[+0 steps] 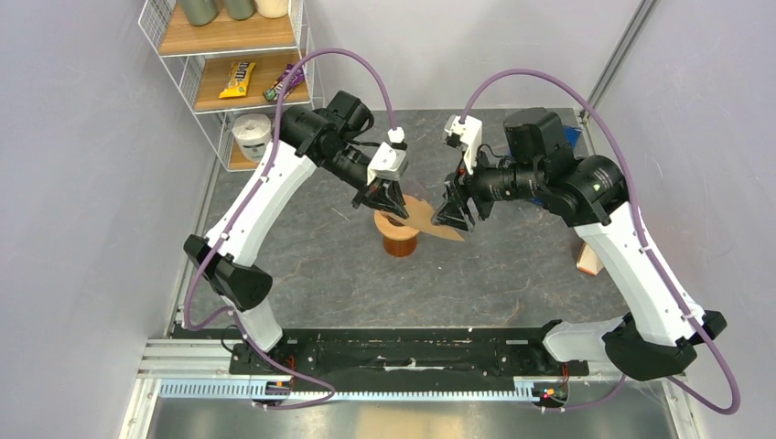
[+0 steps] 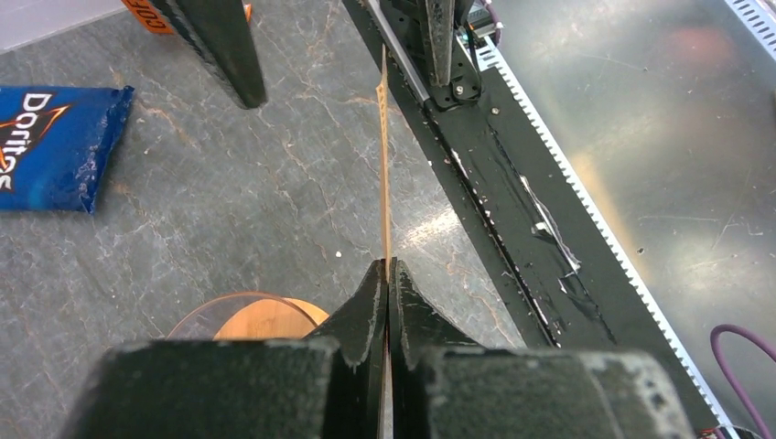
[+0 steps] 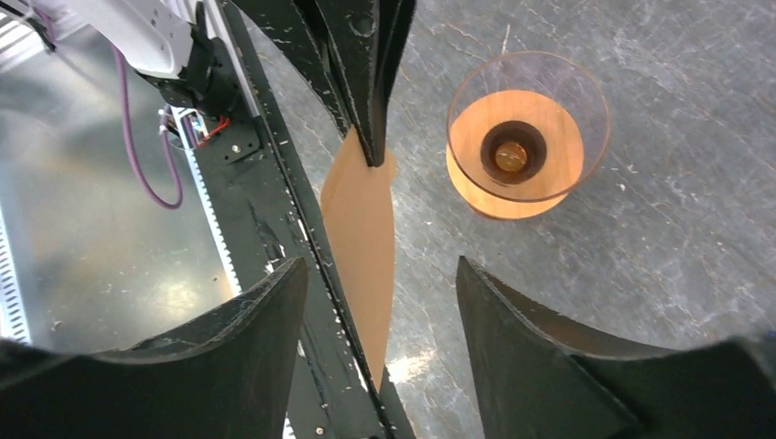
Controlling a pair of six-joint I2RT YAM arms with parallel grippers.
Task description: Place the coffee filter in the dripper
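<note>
Robot lab test cell: left arm [image 1: 265, 187] and right arm [image 1: 631, 265] bolted to a black base plate [image 1: 393, 352] on a grey stone-look table [image 1: 348, 274], purple cables [image 1: 348, 55], bare grey walls [image 1: 73, 183], wire shelf [image 1: 220, 41] with snack bars [image 1: 238, 80] and paper roll [image 1: 252, 137].

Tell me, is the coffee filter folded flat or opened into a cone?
Folded flat. The left wrist view shows the coffee filter edge-on as one thin line, pinched in the left gripper, outside the dripper.
</note>
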